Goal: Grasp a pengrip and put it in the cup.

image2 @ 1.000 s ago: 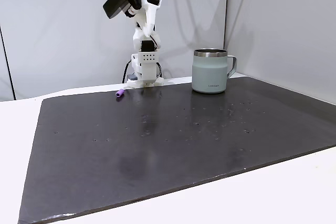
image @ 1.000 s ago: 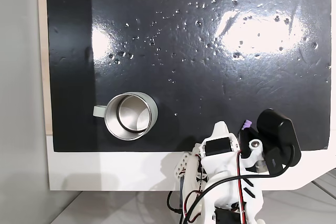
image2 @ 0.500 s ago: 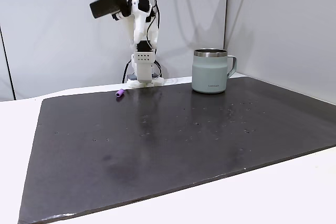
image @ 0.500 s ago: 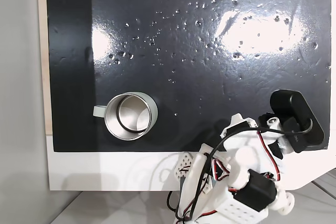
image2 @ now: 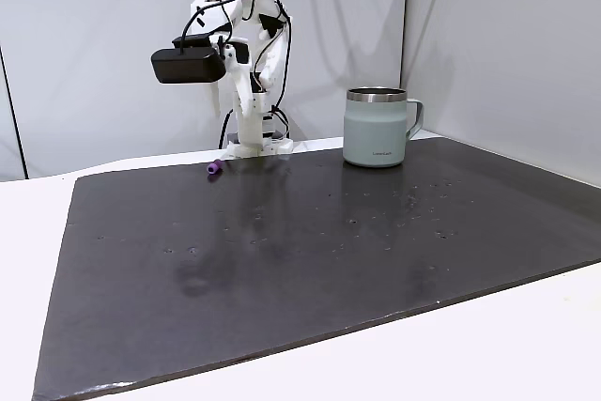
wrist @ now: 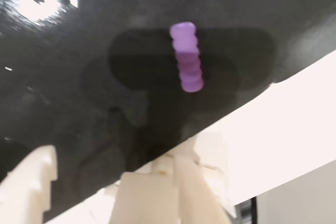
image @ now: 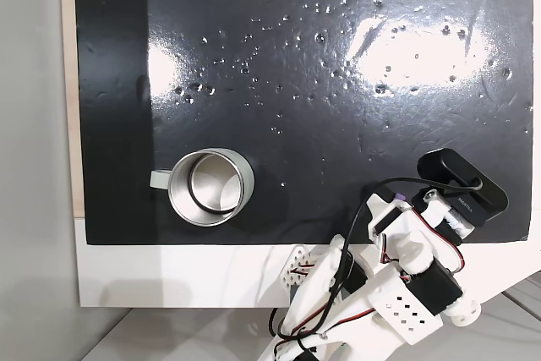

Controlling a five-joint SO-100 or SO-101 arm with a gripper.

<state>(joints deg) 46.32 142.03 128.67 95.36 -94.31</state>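
The pengrip [wrist: 186, 57] lies flat on the dark mat [image: 296, 57], close to the mat's near edge where the white table [wrist: 294, 129] begins; in the wrist view it sits at about twelve o'clock from the gripper [wrist: 105, 179], a ribbed lilac tube pointing roughly along the line of approach. In a fixed view from above it peeks out at [image: 397, 201], just beside the arm's white links, and in the side fixed view it rests at [image2: 214, 168], at about seven o'clock from the arm's base [image2: 254, 143]. The arm is folded forward with the black webcam [image2: 188, 65] held out level above the mat, probably so the lens looks straight down over the target while the fingers line up. In the wrist view the two white fingers [wrist: 31, 174] stand apart with a dark gap between them and nothing in it, so the hand reads as spread and empty, well above the piece. The cup [image: 210, 187] stands upright at about nine o'clock from the pengrip in the top-down view, well apart, its mouth clear for the drop and its handle [image: 160, 178] turned away from the arm.
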